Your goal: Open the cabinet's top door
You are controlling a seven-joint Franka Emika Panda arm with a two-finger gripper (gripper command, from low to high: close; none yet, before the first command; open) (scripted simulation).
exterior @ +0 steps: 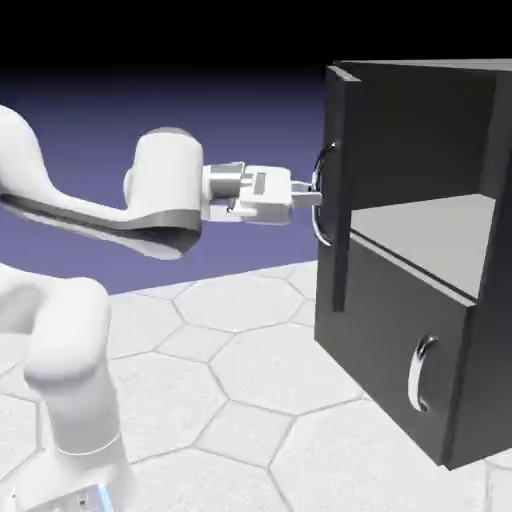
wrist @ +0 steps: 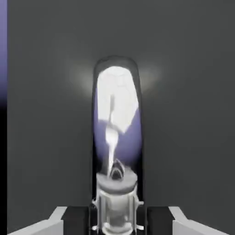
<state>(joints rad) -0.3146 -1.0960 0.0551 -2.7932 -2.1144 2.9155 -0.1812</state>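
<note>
The dark cabinet [exterior: 495, 300] stands at the exterior view's right. Its top door [exterior: 340, 120] is swung out and shows nearly edge-on, baring the light grey inner shelf [exterior: 430, 230]. My gripper [exterior: 313, 197] reaches level from the left and is shut on the top door's curved silver handle [exterior: 322, 215]. In the hand view the handle [wrist: 117, 119] rises large in the middle against the grey door panel [wrist: 193, 114], with my gripper [wrist: 117, 225] closed around its base. The fingertips [wrist: 57, 219] show at the bottom edge.
Below the shelf the shorter lower panel [exterior: 385, 330] is closed, with a small silver handle [exterior: 420, 372]. The white arm [exterior: 90, 210] stretches in from the left above the hexagon-patterned floor [exterior: 250, 380].
</note>
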